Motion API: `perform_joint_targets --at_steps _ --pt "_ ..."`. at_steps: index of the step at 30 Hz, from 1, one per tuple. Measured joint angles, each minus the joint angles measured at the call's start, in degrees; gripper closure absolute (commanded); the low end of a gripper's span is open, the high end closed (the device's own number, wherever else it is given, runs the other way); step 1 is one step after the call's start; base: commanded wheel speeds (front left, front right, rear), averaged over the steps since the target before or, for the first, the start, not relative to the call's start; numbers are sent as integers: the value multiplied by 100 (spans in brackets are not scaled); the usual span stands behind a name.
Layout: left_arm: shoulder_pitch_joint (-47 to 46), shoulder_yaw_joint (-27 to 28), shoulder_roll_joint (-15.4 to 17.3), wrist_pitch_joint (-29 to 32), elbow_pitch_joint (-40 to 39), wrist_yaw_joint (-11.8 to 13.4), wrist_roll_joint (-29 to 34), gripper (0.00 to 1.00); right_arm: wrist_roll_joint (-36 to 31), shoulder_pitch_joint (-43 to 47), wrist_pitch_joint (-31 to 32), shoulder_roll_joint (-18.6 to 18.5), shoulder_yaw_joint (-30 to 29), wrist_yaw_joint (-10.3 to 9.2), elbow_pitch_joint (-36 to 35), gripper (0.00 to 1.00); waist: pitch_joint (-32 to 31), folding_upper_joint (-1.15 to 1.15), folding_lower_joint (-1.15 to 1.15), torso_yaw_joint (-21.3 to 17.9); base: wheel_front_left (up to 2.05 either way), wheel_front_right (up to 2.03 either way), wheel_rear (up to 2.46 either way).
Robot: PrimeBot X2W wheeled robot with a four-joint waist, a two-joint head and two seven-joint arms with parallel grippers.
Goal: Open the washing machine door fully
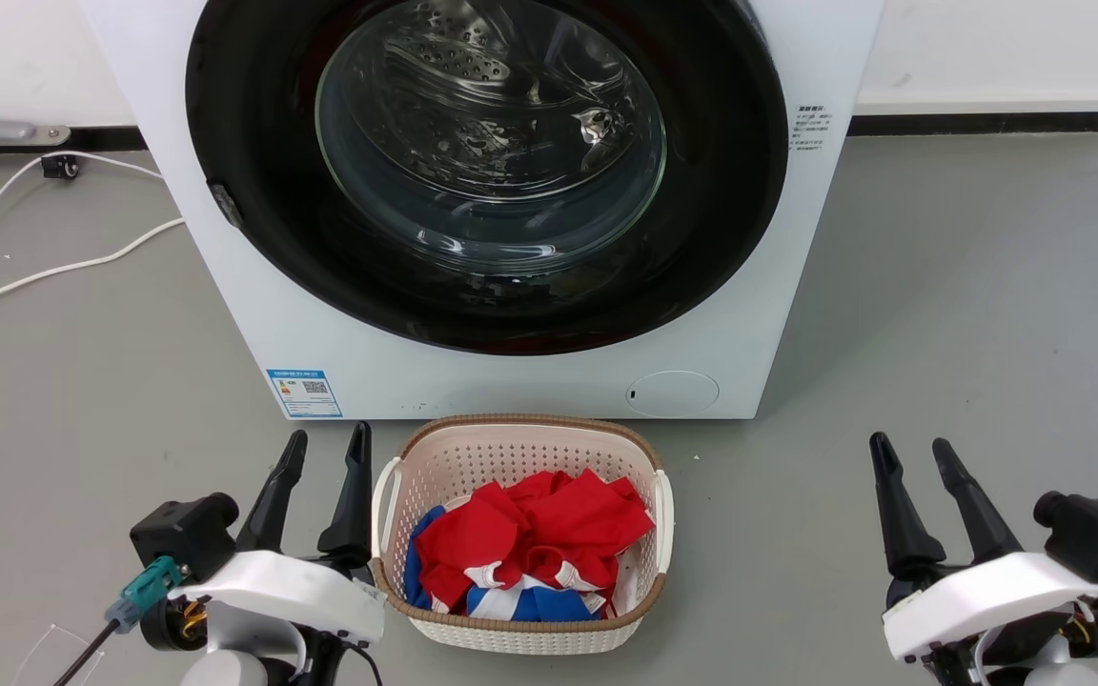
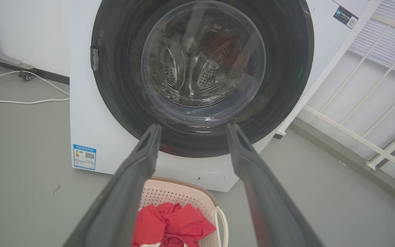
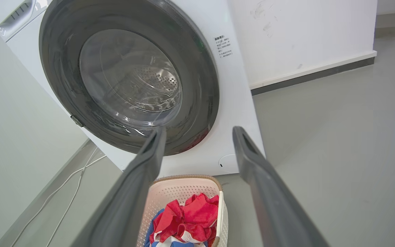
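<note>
The white washing machine [image 1: 254, 314] [image 2: 81, 130] [image 3: 235, 103] stands straight ahead on the floor. Its washing machine door [image 1: 244, 143] [image 2: 115, 96] [image 3: 57, 68], a glossy black disc with a clear glass bowl, lies flat against the front, with a small grey latch tab [image 1: 226, 203] on its left rim. My left gripper [image 1: 325, 450] [image 2: 192, 132] is open at the lower left, well short of the machine. My right gripper [image 1: 911, 455] [image 3: 199, 133] is open at the lower right, also apart from it. Nothing is between either pair of fingers.
A cream laundry basket [image 1: 511, 448] [image 2: 177, 192] [image 3: 187, 188] with red and blue clothes sits right in front of the machine, between my arms. A white cable [image 1: 53, 272] runs over the floor at the left. A white railing [image 2: 372, 130] stands at the right in the left wrist view.
</note>
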Motion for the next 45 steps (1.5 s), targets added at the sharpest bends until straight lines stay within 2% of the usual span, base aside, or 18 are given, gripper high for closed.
perform_joint_targets --at_steps 26,45 --pt "-51 -176 55 -353 246 56 1345 0 -1283 104 -94 9 60 1 -134 0 -14 0 0 34 0 0 0" --pt "-155 -203 54 -587 469 41 2067 0 -1693 158 -237 11 74 2 -121 0 11 0 0 45 0 0 0"
